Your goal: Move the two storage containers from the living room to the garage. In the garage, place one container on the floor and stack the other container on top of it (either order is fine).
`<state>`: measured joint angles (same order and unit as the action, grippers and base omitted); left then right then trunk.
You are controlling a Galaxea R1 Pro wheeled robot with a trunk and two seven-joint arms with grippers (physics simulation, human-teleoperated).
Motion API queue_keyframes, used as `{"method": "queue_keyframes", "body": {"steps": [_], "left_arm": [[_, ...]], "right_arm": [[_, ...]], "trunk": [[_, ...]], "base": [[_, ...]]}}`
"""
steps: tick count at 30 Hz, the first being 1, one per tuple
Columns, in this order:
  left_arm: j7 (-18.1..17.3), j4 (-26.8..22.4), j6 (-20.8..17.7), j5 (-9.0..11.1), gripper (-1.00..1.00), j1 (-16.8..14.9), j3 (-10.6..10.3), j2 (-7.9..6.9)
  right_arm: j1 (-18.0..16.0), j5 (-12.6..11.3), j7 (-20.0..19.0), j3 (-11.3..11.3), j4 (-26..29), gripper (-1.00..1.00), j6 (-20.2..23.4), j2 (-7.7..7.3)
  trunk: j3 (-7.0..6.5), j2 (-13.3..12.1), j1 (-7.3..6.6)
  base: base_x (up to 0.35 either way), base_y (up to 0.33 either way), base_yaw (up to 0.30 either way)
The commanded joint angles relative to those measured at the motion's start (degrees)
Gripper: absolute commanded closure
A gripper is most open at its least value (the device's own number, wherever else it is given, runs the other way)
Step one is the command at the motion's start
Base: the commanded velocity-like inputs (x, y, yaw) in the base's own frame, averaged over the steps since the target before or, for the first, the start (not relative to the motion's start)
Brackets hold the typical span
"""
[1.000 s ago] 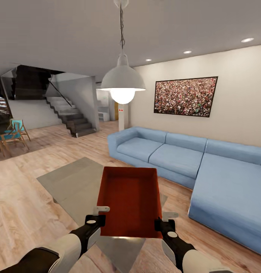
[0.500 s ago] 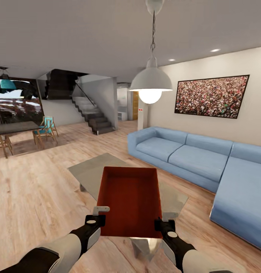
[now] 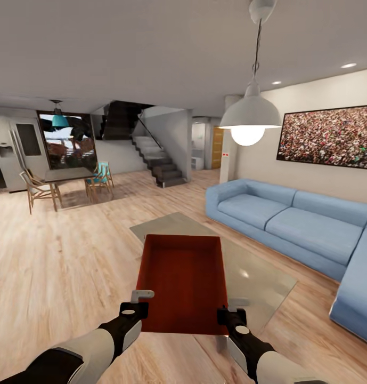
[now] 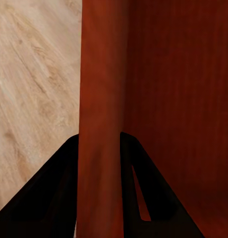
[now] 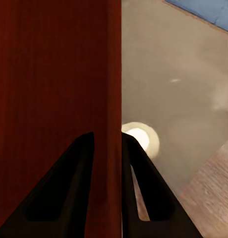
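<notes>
Head view: one red-orange storage container (image 3: 183, 282) hangs in front of the robot, carried above a glass table (image 3: 247, 272) in the living room. The left tool (image 3: 136, 305) pinches its left wall near the robot, and the right tool (image 3: 232, 314) pinches the right wall. A blue sofa (image 3: 290, 224) lies to the right, and wood planks (image 3: 60, 256) run toward a stairway (image 3: 159, 165).

Left wrist view: two dark fingers (image 4: 59, 193) straddle the container's wall (image 4: 99, 99), closed on it.

Right wrist view: its fingers (image 5: 74, 188) likewise clamp the opposite wall (image 5: 111, 74), with the table below.

Both grips sit at the near end, so the box could tip forward and slip if the arms spread or the base turns hard. It might also clip the table.
</notes>
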<state>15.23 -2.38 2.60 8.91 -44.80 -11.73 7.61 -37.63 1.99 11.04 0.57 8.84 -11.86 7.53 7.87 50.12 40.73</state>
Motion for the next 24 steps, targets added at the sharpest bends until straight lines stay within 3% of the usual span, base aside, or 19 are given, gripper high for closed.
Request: {"method": "queue_keyframes", "body": {"steps": [1,8,24], "left_arm": [[1.73,0.18,0.27,0.85,1.00,-0.03,1.27,-0.22],[1.73,0.18,0.30,0.79,1.00,-0.03,1.27,-0.22],[1.71,0.18,0.30,0.76,1.00,-0.03,1.27,-0.16]], "right_arm": [[-0.08,0.91,0.04,-1.80,1.27,1.00,-1.24,0.03],[-0.08,0.91,0.03,-1.80,1.27,1.00,-1.24,0.03],[-0.08,0.91,0.04,-1.80,1.27,1.00,-1.24,0.03]], "trunk": [[0.09,0.07,-0.01],[0.09,0.07,-0.01],[0.09,0.07,-0.01]], "base": [[-0.192,0.204,0.284],[-0.147,0.162,0.284],[-0.005,0.005,0.284]]}}
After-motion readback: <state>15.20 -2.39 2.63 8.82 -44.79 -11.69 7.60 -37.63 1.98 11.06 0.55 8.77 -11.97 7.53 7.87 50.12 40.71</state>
